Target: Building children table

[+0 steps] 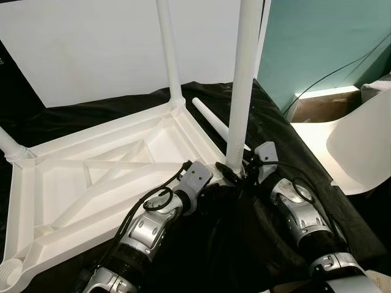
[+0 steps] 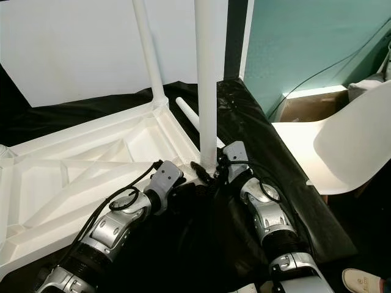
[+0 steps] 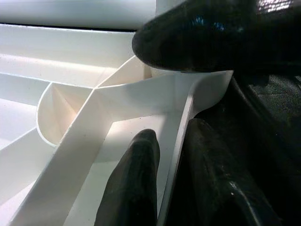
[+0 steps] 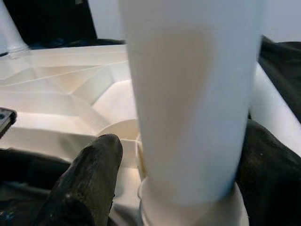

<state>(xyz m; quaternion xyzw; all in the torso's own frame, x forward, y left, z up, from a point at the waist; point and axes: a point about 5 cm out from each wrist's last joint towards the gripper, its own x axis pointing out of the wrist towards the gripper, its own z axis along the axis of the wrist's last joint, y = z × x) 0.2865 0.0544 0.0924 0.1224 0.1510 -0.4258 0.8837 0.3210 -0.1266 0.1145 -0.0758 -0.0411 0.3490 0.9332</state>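
Observation:
The white plastic table top (image 1: 91, 177) lies upside down on a black cloth. One leg (image 1: 170, 55) stands in the far corner, and the base of another (image 1: 12, 146) is at the left corner. A third leg (image 1: 241, 85) stands upright in the near right corner socket. My right gripper (image 1: 245, 166) is open around its base, one finger (image 4: 89, 179) on each side of it. My left gripper (image 1: 223, 173) grips the table top's rim beside that corner, with one finger (image 3: 134, 183) inside the rim wall and the other outside. A loose leg (image 1: 211, 122) lies on the cloth behind.
A white chair (image 1: 360, 140) stands close on the right, with a brown cardboard box (image 1: 321, 104) behind it by the teal wall. A white board (image 1: 91, 43) leans at the back. A shoe (image 2: 366, 281) is on the floor at the near right.

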